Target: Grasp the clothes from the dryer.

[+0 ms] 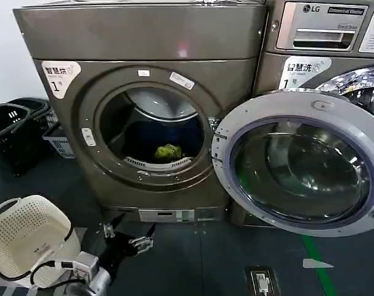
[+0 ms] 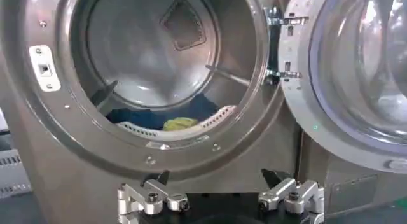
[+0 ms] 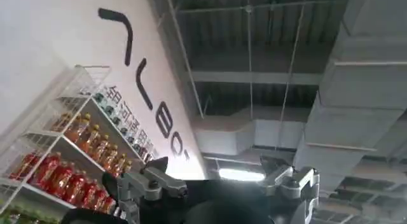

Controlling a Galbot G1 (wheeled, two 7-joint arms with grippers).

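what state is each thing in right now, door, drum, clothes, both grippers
dryer: upright, porthole unblocked
dryer door: swung fully open to the right
clothes: lying bunched at the drum's front lip, not gripped
left gripper: open, empty, low in front of the dryer, outside the drum
right gripper: open, empty, pointed up at the ceiling
white basket: on the floor at the left, upright

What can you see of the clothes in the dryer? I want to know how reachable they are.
The clothes are a small yellow-green bundle and a larger heap of dark blue fabric lying at the bottom of the dryer drum, near the front lip, just behind the pale perforated rim. The dark blue heap lies beside and behind the yellow-green bundle. The door is swung open and nothing touches the clothes; the left pincer is open, outside and below the opening.
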